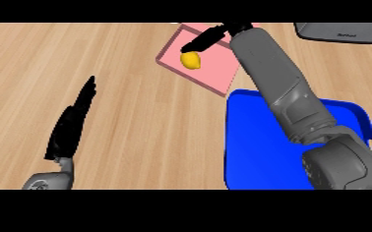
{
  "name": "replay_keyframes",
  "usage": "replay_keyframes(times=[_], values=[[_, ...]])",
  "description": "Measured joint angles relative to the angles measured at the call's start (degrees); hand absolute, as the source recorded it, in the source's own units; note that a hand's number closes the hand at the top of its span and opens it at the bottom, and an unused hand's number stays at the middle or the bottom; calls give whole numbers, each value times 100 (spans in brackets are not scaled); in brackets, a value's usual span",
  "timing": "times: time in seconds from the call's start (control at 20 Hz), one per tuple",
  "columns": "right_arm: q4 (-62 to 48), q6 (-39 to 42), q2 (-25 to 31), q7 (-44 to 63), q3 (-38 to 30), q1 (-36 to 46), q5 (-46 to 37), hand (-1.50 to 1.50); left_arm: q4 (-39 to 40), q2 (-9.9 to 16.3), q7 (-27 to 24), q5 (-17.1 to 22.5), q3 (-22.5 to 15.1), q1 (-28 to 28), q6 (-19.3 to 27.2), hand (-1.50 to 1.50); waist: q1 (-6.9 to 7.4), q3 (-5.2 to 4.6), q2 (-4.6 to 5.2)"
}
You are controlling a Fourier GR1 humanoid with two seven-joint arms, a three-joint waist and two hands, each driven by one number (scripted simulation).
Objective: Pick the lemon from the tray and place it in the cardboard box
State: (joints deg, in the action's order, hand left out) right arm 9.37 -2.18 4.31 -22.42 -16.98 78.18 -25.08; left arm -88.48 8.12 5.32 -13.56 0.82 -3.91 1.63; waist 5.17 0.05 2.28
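wooden counter [109,54] holds a pink tray [210,71] where the right robot hand [207,39] reaches for the lemon [190,60].

Pale wood-grain counter [123,54], glossy blue tray [251,142], matt pink box [210,71]

It looks like a kitchen, because a light wooden counter [123,78] fills the frame and a grey appliance [338,31] sits at the upper right corner.
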Motion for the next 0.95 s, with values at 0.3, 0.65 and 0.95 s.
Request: replay_keyframes(times=[0.3, 0.65, 0.95], values=[[19, 388, 603, -87, -724, -75, 689, -150, -44, 32, 22, 27, 23, -22, -41, 0, -1, 2, 14], [-29, 677, 1626, -30, -1200, -306, 1074, -150, -63, 27, 9, 14, 11, -57, -44, 0, 32, 9, 66], [-71, 1370, 2433, -114, -1355, -559, 1193, -150, -78, 25, 27, 46, 4, -51, -86, 0, 82, 18, 94]])
